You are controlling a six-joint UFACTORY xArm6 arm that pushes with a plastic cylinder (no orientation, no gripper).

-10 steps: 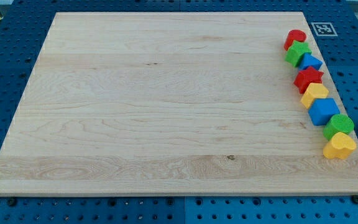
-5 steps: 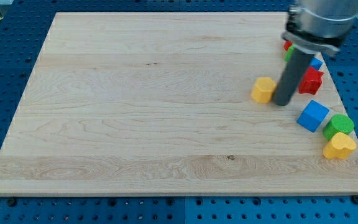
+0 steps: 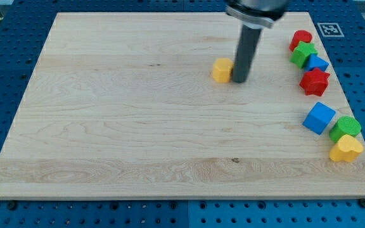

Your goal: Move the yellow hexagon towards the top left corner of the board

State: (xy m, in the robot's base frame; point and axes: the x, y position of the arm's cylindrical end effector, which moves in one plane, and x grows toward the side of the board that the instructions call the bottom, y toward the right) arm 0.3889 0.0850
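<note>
The yellow hexagon (image 3: pixel 221 69) lies on the wooden board (image 3: pixel 138 126), right of centre in the upper half. My tip (image 3: pixel 239 80) rests on the board touching the hexagon's right side. The dark rod rises from it to the view's top edge. The board's top left corner (image 3: pixel 59 15) is far to the hexagon's left.
Along the board's right edge stand a red block (image 3: pixel 301 38), a green block (image 3: pixel 304 52), a blue block (image 3: pixel 318 63), a red star (image 3: pixel 315 82), a blue cube (image 3: pixel 319 118), a green block (image 3: pixel 345 127) and a yellow heart (image 3: pixel 346 149).
My tip has entered from the right and pushed the yellow hexagon out of the row, up and to the left. The blue cube has shifted slightly left.
</note>
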